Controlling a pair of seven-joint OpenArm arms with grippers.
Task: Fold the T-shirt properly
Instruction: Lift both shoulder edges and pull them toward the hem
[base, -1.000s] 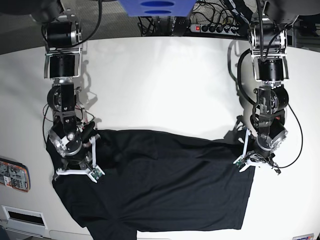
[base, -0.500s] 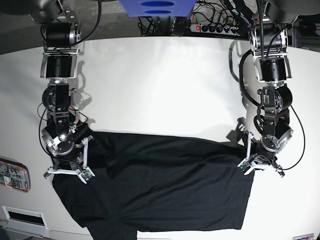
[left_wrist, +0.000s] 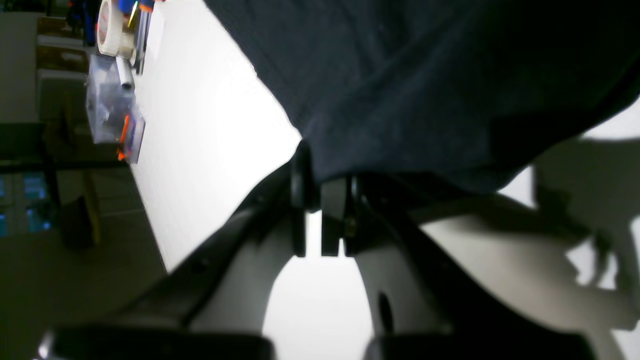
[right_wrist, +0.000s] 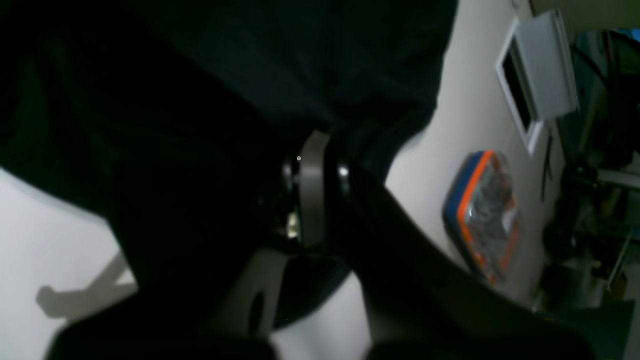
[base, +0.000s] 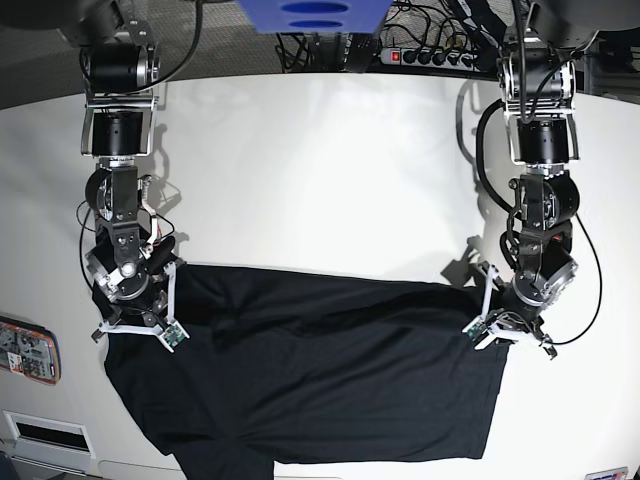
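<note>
Both grippers pinch the far edge of the T-shirt, one at each end of its long run.

The T-shirt (base: 310, 375) lies spread on the white table (base: 320, 170), its long axis running side to side, and nearly all its cloth sits on the near side of my grippers, away from the power strip (base: 430, 55). My left gripper (base: 508, 330) is closed down on the far corner of the hem end; in the left wrist view the fingers (left_wrist: 300, 180) nip the cloth edge. My right gripper (base: 135, 322) is clamped on the cloth at the opposite end, the jaws nearly together. Each arm is at its own end, so the fold has to swing toward the near edge. Compared with a second ago, my right gripper has moved sideways toward the middle of the table, and the left has barely shifted.
</note>
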